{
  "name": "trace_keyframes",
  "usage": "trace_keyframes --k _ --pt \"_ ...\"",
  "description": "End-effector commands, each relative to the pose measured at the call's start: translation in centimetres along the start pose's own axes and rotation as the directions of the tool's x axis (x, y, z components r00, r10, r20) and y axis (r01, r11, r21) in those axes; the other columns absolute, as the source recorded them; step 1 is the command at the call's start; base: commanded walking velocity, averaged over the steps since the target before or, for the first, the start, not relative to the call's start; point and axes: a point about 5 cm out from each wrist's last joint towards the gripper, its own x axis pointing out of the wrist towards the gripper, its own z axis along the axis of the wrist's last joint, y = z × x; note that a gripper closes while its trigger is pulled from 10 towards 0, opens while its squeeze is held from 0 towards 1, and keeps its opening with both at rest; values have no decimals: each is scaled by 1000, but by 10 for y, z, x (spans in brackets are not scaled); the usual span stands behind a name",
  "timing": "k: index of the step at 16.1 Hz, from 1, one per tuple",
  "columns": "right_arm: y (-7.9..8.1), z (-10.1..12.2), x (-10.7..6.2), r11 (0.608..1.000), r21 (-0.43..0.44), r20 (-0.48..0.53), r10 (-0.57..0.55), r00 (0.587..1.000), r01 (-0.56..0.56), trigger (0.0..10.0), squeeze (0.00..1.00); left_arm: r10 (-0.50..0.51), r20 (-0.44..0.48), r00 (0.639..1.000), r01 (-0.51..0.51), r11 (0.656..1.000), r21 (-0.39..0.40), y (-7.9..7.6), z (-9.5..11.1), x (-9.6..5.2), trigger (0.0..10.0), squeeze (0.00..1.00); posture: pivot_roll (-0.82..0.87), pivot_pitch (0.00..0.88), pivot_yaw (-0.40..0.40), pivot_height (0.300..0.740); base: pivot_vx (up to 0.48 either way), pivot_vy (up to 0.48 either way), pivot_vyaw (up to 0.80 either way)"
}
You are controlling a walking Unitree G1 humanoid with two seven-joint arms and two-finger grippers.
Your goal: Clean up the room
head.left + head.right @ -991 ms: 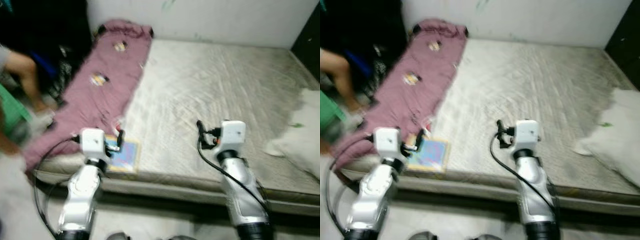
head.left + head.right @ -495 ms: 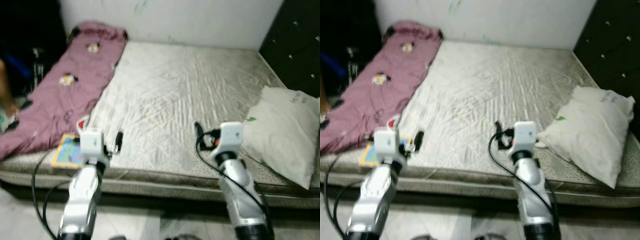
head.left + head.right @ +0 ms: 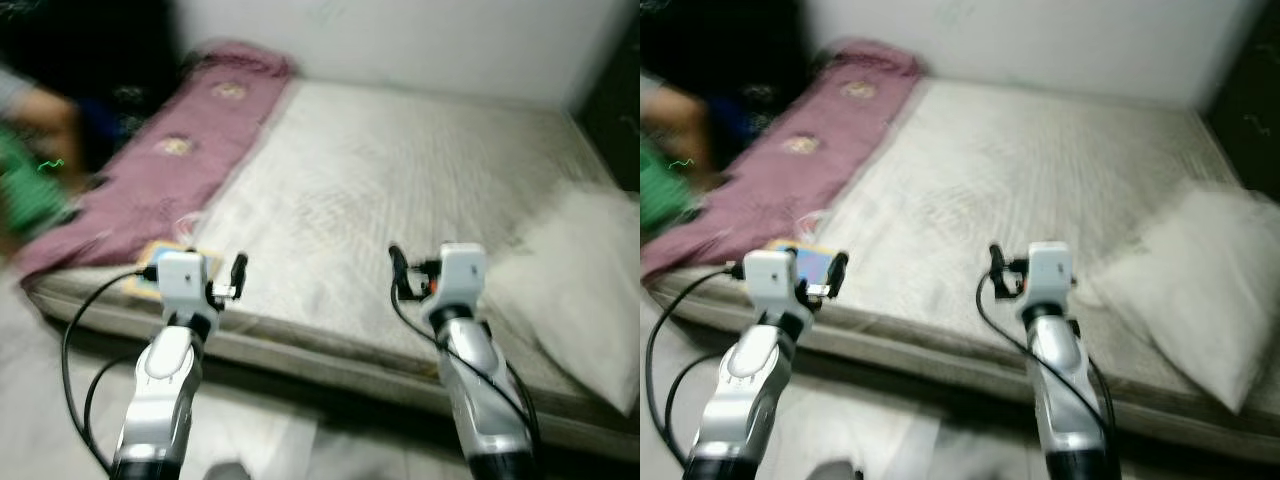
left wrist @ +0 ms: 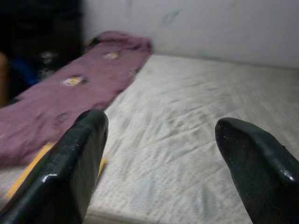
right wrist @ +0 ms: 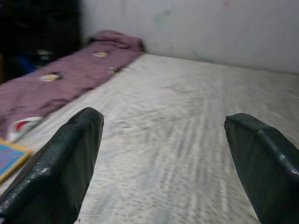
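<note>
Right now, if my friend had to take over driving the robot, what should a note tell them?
Left gripper: open, holding nothing, raised at the bed's near edge.
Right gripper: open, holding nothing, raised over the mattress.
Things: maroon blanket lies along the mattress's left side; a colourful book sits at the near left corner by the left gripper; white pillow lies on the right.
Done: nothing picked up yet.
Left: probably the book first, then blanket and pillow. The view is blurred.

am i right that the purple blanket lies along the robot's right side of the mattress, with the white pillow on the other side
Not quite. The purple blanket lies along the robot's left side of the mattress, as the left eye view shows. The white pillow is on the other side, the right.
</note>
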Motion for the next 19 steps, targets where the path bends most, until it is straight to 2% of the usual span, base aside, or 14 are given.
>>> trace_keyframes --k 1,6,13,17,19 --pt "0 2 1 1000 2 6 1 1000 -1 10000 0 -1 2 1000 1 1000 5 1 2 1 10000 0 21 0 -19 740 0 0 0" --pt "1 2 1 1000 2 6 1 1000 -1 10000 0 -12 10 1000 12 1000 -4 1 3 1 10000 0 19 0 -18 740 0 0 0" --pt "0 2 1 1000 10 8 -6 1000 6 10000 0 -14 4 1000 14 1000 -2 1 2 2 10000 0 18 0 -15 740 263 0 0" --pt "-1 2 2 1000 16 5 -13 1000 13 10000 0 -14 3 1000 14 1000 -1 1 2 2 10000 0 18 0 -15 740 262 0 -800" --pt "0 2 2 1000 16 6 -13 1000 13 10000 0 -16 3 1000 16 1000 -1 1 2 2 10000 0 19 0 -15 740 261 0 0"
